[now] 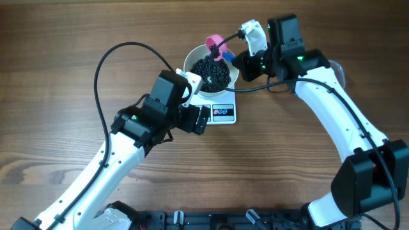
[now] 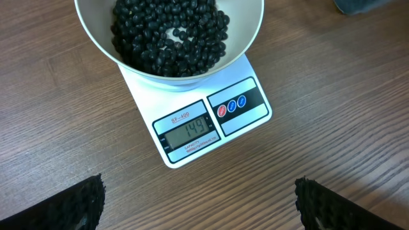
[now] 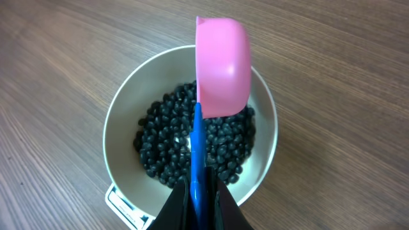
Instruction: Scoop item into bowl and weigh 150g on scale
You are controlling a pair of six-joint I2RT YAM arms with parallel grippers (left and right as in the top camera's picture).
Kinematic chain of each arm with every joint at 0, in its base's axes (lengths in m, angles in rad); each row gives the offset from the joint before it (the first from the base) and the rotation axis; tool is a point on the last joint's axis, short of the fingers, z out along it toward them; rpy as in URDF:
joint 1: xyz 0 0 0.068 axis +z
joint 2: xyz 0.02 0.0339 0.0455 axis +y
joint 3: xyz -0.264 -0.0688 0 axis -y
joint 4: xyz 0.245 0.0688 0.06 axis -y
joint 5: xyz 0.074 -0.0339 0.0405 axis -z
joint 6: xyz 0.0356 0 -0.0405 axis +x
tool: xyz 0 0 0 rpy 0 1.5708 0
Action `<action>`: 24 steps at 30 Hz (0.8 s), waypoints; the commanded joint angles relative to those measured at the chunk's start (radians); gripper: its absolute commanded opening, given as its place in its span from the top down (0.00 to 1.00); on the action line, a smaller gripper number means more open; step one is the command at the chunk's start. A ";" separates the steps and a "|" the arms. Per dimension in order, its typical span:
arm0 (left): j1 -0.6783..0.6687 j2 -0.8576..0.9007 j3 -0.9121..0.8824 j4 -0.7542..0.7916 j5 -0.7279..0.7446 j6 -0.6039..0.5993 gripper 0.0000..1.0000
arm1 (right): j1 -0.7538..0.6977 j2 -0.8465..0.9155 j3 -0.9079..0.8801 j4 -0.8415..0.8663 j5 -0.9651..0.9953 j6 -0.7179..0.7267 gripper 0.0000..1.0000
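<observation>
You are at the topping-up step: the display (image 2: 190, 130) of the scale (image 2: 146, 96) reads 149, so the next move asks only for a few beans (image 2: 169, 32) more, tipped gently. Your right gripper (image 3: 197, 191) is closed on the blue handle (image 3: 197, 147) of the pink scoop (image 3: 222, 67) above the bowl (image 3: 118, 147); the left gripper (image 2: 201, 204) hangs wide open nearby. The beans, small, black and glossy, lie heaped in the bowl on the scale.

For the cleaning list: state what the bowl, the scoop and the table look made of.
bowl: white, smooth, slight sheen; plastic or glazed ceramic, unclear which.
scoop: pink cup on blue handle, even matte colour; likely moulded plastic.
table: brown grain lines, matte; wood or wood-look laminate.
</observation>
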 commanded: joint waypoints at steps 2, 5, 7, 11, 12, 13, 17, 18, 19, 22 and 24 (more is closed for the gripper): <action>-0.002 0.003 -0.005 0.003 -0.006 -0.010 0.00 | 0.005 -0.024 0.013 0.005 -0.095 -0.006 0.96; -0.002 0.003 -0.005 0.003 -0.006 -0.010 0.00 | 0.005 -0.024 0.013 0.012 -0.011 0.061 0.95; -0.002 0.003 -0.005 0.003 -0.006 -0.010 0.00 | 0.005 -0.024 0.013 0.012 -0.015 0.108 0.96; -0.002 0.003 -0.005 0.003 -0.006 -0.010 0.00 | 0.005 -0.024 0.013 0.013 -0.015 0.246 0.96; -0.002 0.003 -0.005 0.003 -0.006 -0.010 0.00 | 0.005 -0.024 0.013 0.013 -0.016 0.267 0.96; -0.002 0.003 -0.005 0.003 -0.006 -0.010 0.00 | 0.005 -0.024 0.013 0.013 -0.030 0.269 0.96; -0.002 0.003 -0.005 0.003 -0.006 -0.010 0.00 | 0.003 -0.024 0.013 0.051 -0.046 0.269 0.95; -0.002 0.003 -0.005 0.003 -0.006 -0.010 0.00 | 0.003 -0.025 0.013 0.055 -0.046 0.269 0.96; -0.002 0.003 -0.005 0.003 -0.006 -0.010 0.00 | 0.003 -0.025 0.013 0.058 -0.046 0.269 0.96; -0.002 0.003 -0.005 0.003 -0.006 -0.010 0.00 | -0.002 -0.034 0.013 0.061 -0.046 0.269 0.96; -0.002 0.003 -0.005 0.003 -0.006 -0.010 0.00 | -0.016 -0.051 0.013 0.060 -0.045 0.269 0.96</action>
